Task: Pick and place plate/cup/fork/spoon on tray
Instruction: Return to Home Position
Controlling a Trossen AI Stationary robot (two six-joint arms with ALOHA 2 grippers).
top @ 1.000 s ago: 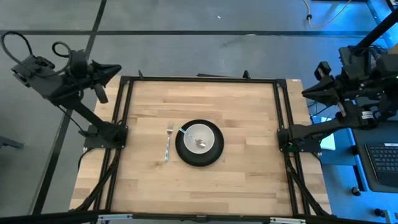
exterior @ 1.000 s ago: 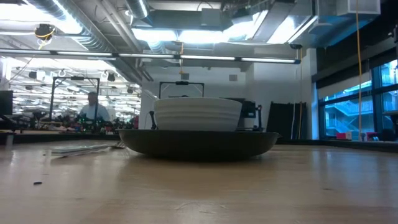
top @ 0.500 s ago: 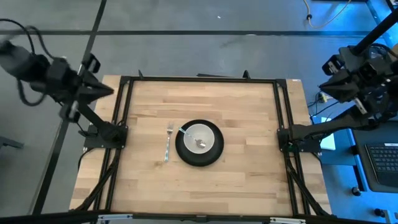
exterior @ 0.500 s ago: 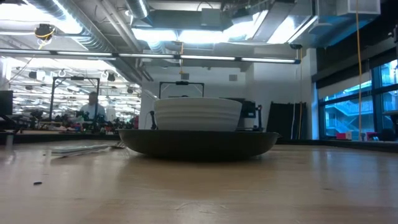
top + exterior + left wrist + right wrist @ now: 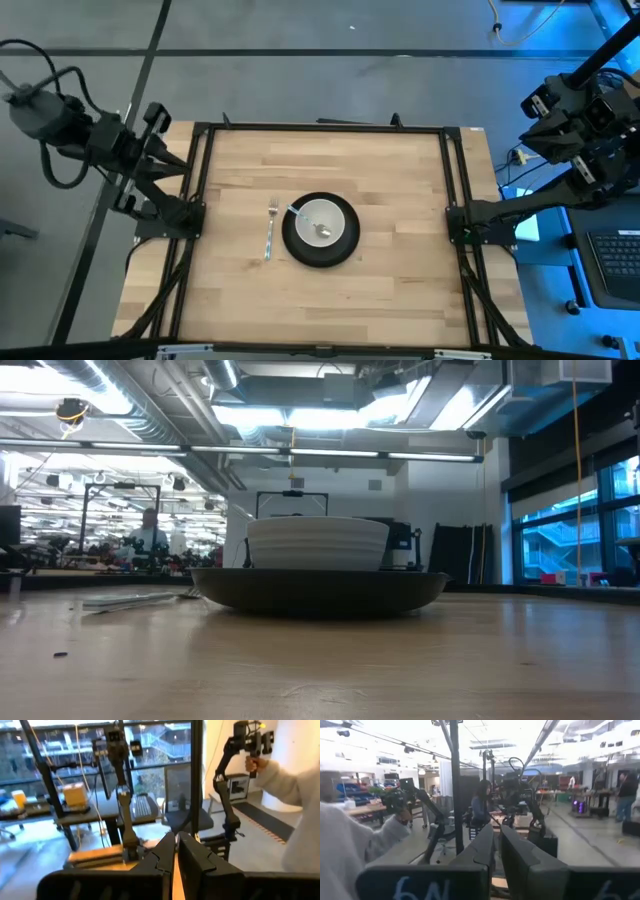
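The black plate lies at the table's middle; it also shows in the low view. The white cup stands on the plate, as the low view also shows. The spoon lies in the cup, its handle over the rim at the far left. The fork lies flat on the wood just left of the plate, prongs toward the far edge. No tray shows. My left gripper is shut, off the table's far left corner. My right gripper is shut, beyond the table's right edge.
A black metal frame runs around the wooden table top. A person's pale sleeve and hand show in the left wrist view and in the right wrist view, beyond the table. More people are in the room behind.
My left gripper has swung up and toward the table's near edge beside the far left corner, its arm tipping over. My right gripper has drawn back from the table toward the right and far side. The plate, cup, spoon and fork have stayed where they were.
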